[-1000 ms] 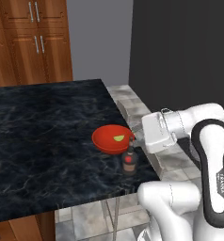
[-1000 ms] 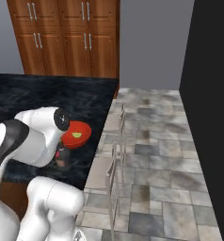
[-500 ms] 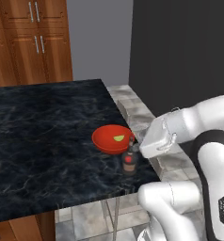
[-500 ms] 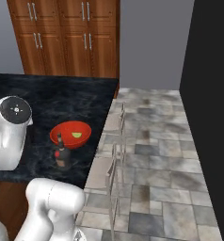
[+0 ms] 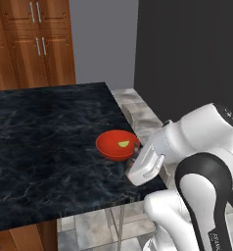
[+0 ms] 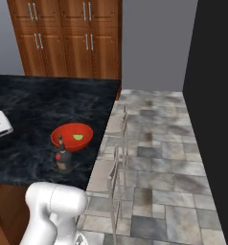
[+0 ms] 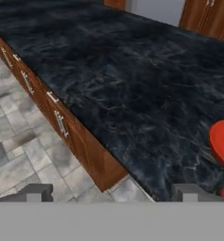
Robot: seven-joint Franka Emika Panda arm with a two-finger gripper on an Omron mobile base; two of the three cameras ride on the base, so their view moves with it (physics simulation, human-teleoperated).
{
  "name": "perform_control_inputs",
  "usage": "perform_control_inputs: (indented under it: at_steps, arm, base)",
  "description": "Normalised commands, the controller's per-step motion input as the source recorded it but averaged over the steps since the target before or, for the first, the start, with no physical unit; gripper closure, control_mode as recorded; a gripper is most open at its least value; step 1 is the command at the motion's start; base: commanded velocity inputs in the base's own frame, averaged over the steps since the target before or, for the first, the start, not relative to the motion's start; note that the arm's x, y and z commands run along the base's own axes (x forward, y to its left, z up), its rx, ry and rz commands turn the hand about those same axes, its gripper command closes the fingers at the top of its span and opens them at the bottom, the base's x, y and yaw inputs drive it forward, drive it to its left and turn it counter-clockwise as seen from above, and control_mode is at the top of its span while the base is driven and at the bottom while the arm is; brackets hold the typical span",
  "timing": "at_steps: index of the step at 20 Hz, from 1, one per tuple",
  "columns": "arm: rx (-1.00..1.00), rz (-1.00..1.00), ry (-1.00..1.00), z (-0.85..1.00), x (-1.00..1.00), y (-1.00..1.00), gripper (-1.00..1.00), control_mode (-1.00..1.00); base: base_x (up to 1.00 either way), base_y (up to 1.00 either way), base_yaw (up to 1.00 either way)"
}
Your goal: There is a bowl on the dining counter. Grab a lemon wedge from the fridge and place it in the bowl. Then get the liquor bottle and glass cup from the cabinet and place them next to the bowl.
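The robot's fingers [image 7: 112,193] stand wide apart and empty, their two dark tips [image 7: 36,192] poking up at the bottom of the hand view, which looks across the black marble-look table [image 7: 132,84] and down its wooden side, where drawer fronts carry grey handles above a grey tiled floor [image 7: 20,150]. At the right edge of that view sits a slice of the red bowl [image 7: 223,146]. From the left base camera, the white hand hangs low at the table's near right corner, just beside the bowl [image 5: 117,144], with the fingers themselves hidden behind the hand. The bowl rests near the table's right edge, and the small yellowish-green lemon wedge [image 5: 124,144] lies inside it. The right base camera shows the squat dark liquor bottle [image 6: 63,156] standing upright on the table just in front of the bowl, close to its rim, its brownish top in line with the bowl's wall. Metal-framed chairs [image 6: 117,143] stand along the table's right side. Behind the table, brown wooden cabinet doors [image 6: 65,38] with grey bar handles stand shut.
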Motion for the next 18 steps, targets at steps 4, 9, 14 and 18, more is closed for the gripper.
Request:
perform_control_inputs:
  at_steps: [4, 9, 14, 18]
  arm:
    - [0.00, 0.00, 0.00, 0.00, 0.00, 0.00, -1.00, 1.00]
    - [0.00, 0.00, 0.00, 0.00, 0.00, 0.00, -1.00, 1.00]
    - [0.00, 0.00, 0.00, 0.00, 0.00, 0.00, -1.00, 1.00]
    - [0.00, 0.00, 0.00, 0.00, 0.00, 0.00, -1.00, 1.00]
  base:
    - [-0.77, 0.01, 0.19]
    - [-0.88, 0.09, 0.40]
    - [-0.52, 0.29, 0.59]
    - [-0.05, 0.41, 0.72]
